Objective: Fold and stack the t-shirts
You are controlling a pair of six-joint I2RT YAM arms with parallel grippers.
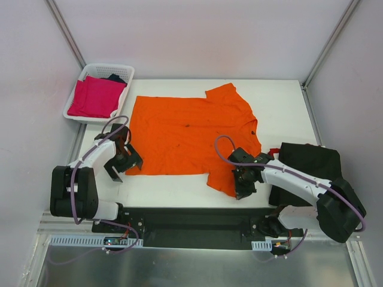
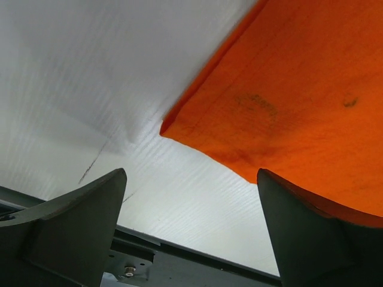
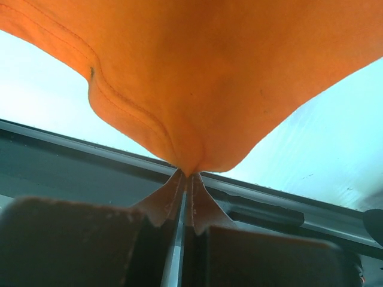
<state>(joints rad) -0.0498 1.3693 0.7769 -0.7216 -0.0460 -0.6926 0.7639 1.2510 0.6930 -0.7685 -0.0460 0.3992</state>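
A bright orange t-shirt [image 1: 191, 134] lies spread flat across the middle of the table. My right gripper [image 1: 244, 186] is shut on its near right sleeve edge; the right wrist view shows the orange cloth [image 3: 203, 78] pinched between the fingertips and lifted. My left gripper [image 1: 122, 164] is open and empty, beside the shirt's near left corner [image 2: 173, 128], which lies on the table between and beyond the fingers. A black t-shirt [image 1: 308, 164] lies folded at the right. A magenta-pink t-shirt [image 1: 94, 95] lies folded in the white basket [image 1: 114, 67], with dark cloth behind it.
The white lattice basket stands off the table's far left corner. The table's near edge [image 1: 179, 206] and a dark rail run just below both grippers. Grey walls close in left, right and back.
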